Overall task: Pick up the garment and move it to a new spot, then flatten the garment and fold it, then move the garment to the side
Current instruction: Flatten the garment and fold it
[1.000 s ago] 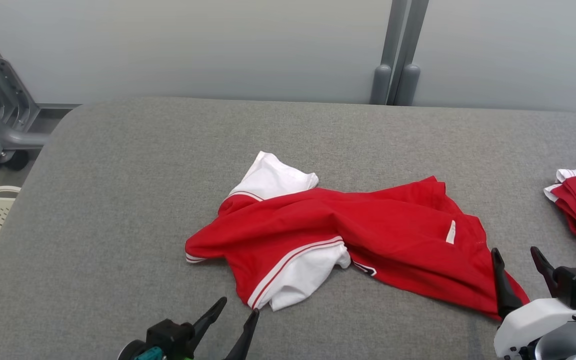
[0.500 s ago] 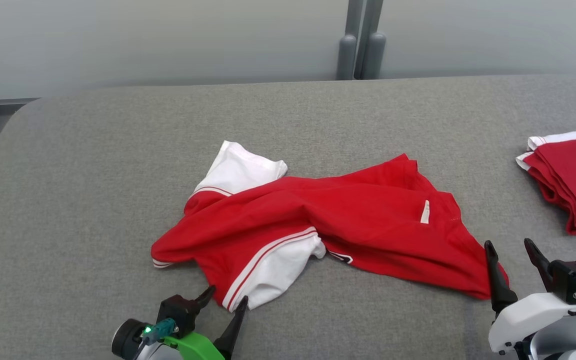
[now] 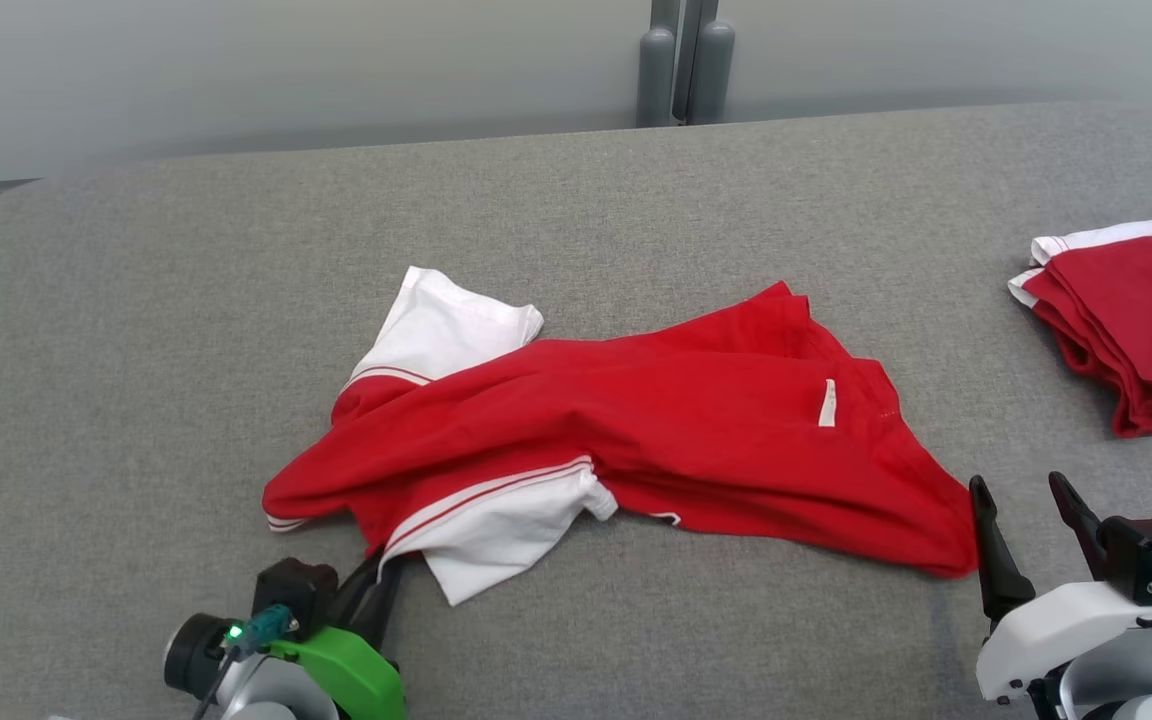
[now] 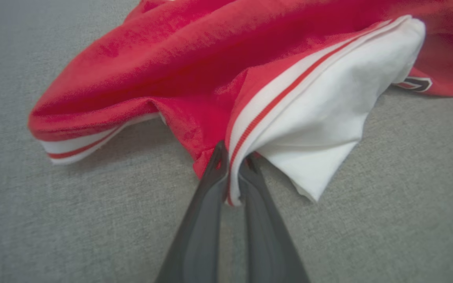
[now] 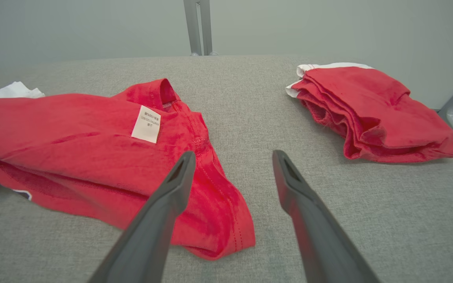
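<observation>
The crumpled red-and-white fabric garment (image 3: 636, 430) lies on the grey fabric-covered table (image 3: 136, 300), at mid-width, nearer the front edge than the rear edge. The folded stack of red fabric garments (image 3: 1126, 320) lies at the right edge, well apart from it. The left fingers (image 4: 207, 208), at the front edge, clamp the garment's front-left hem. The right fingers (image 3: 991, 550), also at the front edge, stand just beside the garment's right end.

Scene lit evenly by soft, diffuse light from above. Faint shadows cast under shirt (image 3: 656, 430) folds onto grey table (image 3: 136, 300). Left wrist view rendered soft, grainy; left gripper (image 4: 234, 153) blurred at close range. Slight wide-angle bending seen at wrist-view edges.
</observation>
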Controlling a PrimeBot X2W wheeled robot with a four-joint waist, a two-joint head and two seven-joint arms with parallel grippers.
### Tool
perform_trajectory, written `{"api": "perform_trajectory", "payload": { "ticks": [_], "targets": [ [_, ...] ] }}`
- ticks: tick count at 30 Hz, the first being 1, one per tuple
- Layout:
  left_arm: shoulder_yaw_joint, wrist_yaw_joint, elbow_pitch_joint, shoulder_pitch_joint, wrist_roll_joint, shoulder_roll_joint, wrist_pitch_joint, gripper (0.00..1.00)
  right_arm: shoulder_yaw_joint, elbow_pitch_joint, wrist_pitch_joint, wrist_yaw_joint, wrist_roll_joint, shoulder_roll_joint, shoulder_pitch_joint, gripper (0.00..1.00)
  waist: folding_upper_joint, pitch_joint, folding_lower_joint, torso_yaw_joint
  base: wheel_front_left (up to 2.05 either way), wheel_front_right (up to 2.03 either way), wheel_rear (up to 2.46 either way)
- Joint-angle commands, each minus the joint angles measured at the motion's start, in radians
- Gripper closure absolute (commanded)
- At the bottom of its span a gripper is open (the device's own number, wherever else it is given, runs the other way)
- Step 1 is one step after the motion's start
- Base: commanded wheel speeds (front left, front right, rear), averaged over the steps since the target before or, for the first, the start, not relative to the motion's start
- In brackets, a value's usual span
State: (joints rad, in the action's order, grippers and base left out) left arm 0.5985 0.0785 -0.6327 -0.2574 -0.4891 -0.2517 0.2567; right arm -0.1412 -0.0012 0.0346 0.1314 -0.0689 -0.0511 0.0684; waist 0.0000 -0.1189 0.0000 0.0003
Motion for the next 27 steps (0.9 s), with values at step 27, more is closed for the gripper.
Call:
{"api": "perform_trajectory", "payload": {
  "ticks": [27],
  "targets": [
    [-0.057,-0.127,0.291,0.001,-0.021,-0.279,-0.322,1.0,0.028,0.026,-0.004,-0.002,-0.003,0.0,0.008,0.0,0.0,0.019,0.0,0.006,0.0,0.0,0.0]
  ]
}}
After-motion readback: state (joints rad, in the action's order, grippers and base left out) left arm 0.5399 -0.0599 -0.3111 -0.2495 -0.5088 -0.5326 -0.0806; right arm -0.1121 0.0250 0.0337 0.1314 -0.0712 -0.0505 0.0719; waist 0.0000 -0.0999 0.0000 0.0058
